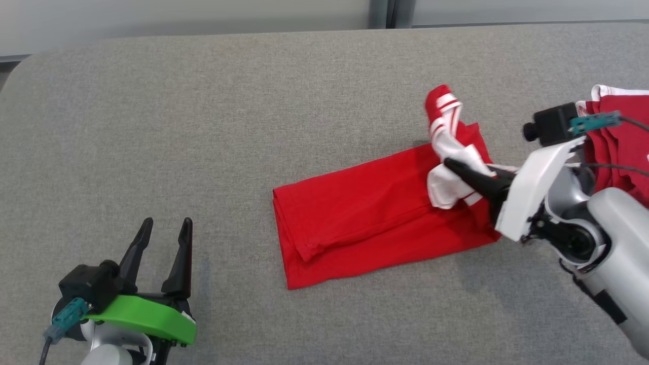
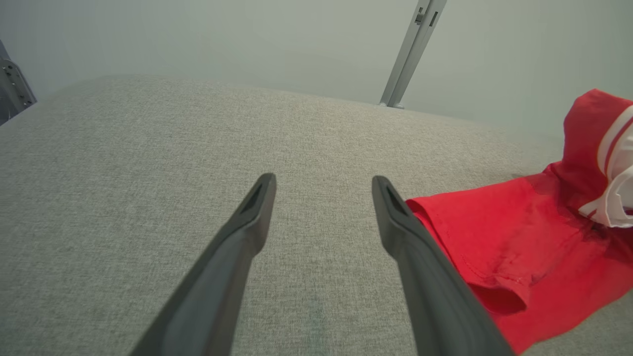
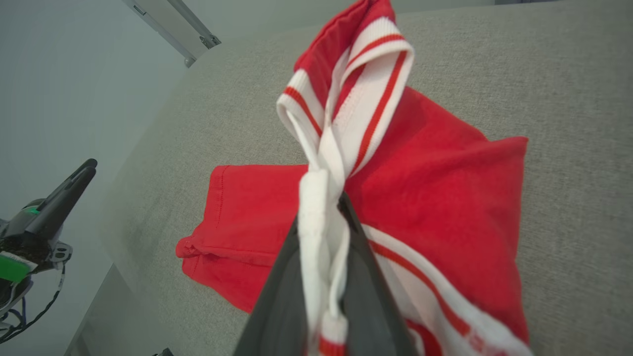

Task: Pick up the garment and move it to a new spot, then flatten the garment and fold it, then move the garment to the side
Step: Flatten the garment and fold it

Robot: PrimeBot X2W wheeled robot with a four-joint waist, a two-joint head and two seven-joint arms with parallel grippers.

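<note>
Red garment (image 1: 365, 213) — white-striped trim, folded

On table (image 1: 203, 126), garment (image 1: 355, 213) at right, left tool (image 1: 168, 221) well apart leftward

Red garment (image 1: 355, 213) — white-striped trim

garment (image 1: 365, 218): 1 | second red cloth (image 1: 623, 137), separate or not unclear: 1 | left arm (image 1: 147, 315) + right arm (image 1: 616, 223): 2 | table (image 1: 203, 101): 1
</note>
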